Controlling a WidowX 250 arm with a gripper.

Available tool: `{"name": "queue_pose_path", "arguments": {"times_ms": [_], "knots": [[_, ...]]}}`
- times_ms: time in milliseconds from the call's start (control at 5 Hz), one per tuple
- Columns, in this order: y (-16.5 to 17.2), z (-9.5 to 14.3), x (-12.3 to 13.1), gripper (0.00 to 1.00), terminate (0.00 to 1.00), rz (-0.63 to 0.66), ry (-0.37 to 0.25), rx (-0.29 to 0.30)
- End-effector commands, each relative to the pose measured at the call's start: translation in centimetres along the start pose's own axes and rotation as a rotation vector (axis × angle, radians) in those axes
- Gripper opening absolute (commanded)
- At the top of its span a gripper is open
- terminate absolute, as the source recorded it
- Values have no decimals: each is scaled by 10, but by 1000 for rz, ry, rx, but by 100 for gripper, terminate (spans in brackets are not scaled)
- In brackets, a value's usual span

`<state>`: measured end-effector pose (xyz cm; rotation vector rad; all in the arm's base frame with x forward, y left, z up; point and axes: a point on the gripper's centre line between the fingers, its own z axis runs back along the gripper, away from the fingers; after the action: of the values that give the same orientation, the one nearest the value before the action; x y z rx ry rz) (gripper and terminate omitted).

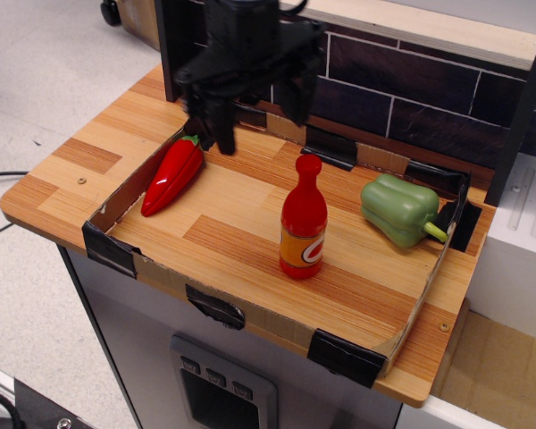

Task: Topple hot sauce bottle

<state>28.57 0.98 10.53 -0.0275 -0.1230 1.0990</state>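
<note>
The hot sauce bottle (304, 219) is a small glossy red bottle with a round cap and an orange label band. It stands upright near the middle of the wooden tray (250, 246). My black gripper (261, 116) hangs above the tray's back edge, up and to the left of the bottle's cap and apart from it. Its two fingers (221, 134) point down, spread wide, with nothing between them.
A red chili pepper (172, 174) with a green stem lies along the tray's left wall. A green bell pepper (400, 210) lies at the right. Low cardboard walls with black tape (344, 356) ring the tray. A dark brick wall (384, 85) stands behind.
</note>
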Motion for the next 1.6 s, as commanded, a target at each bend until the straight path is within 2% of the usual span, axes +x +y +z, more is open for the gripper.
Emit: {"name": "queue_pose_path", "arguments": {"times_ms": [0, 200, 400, 600, 800, 1000, 1200, 1400], "knots": [[-20, 4, -26, 100, 0, 99, 55, -17], [-19, -1, -37, 100, 0, 79, -24, -19], [-18, -8, -42, 0, 0, 60, -27, -7], [-18, -9, -41, 0, 0, 48, -87, -39], [-19, -6, -38, 0, 0, 39, -92, -34], [-18, -1, -31, 0, 0, 58, -80, -35], [-13, 2, -26, 0, 0, 44, -48, -11], [-6, 0, -8, 0, 0, 12, 144, 31]]}}
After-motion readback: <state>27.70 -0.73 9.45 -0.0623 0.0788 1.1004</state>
